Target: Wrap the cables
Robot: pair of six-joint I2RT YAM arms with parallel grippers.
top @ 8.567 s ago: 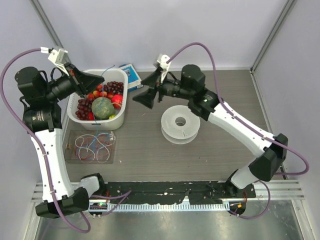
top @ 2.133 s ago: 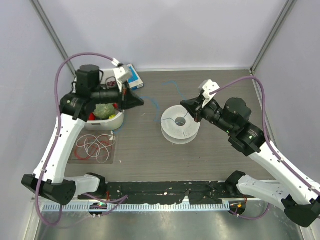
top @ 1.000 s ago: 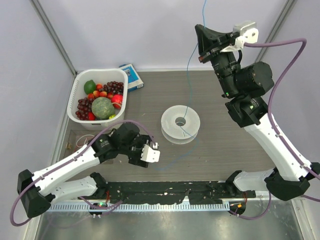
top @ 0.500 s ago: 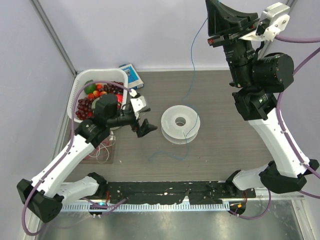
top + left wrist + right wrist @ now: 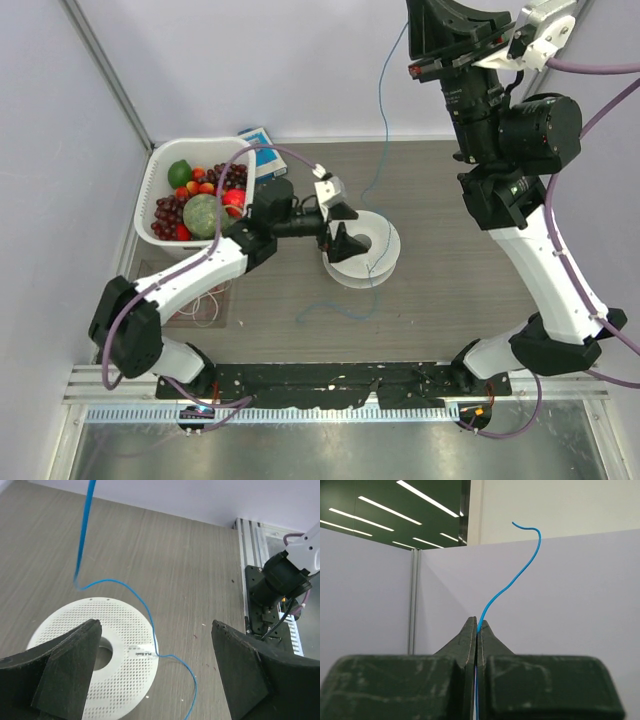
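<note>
Blue and hair-thin, the blue cable (image 5: 379, 105) hangs from the right gripper (image 5: 477, 626), which is raised high over the far side of the table (image 5: 450, 300). Its jaws are pressed together on the strand, and only a short curl sticks out past the tips. From there the wire drops to the white spool (image 5: 388, 240), crosses the perforated top flange and trails off as a slack tail (image 5: 330, 308) on the near side. The left gripper (image 5: 155, 630) hovers just over the spool with its jaws spread wide, holding nothing. With so little wire beyond the pinch, a tug from below could likely pull it free. Nothing appears to hold the spool down, so tension from above may tip or drag it. If the left jaws close, they may miss the strand or nip the flange instead. The loose tail could also snag or kink.
</note>
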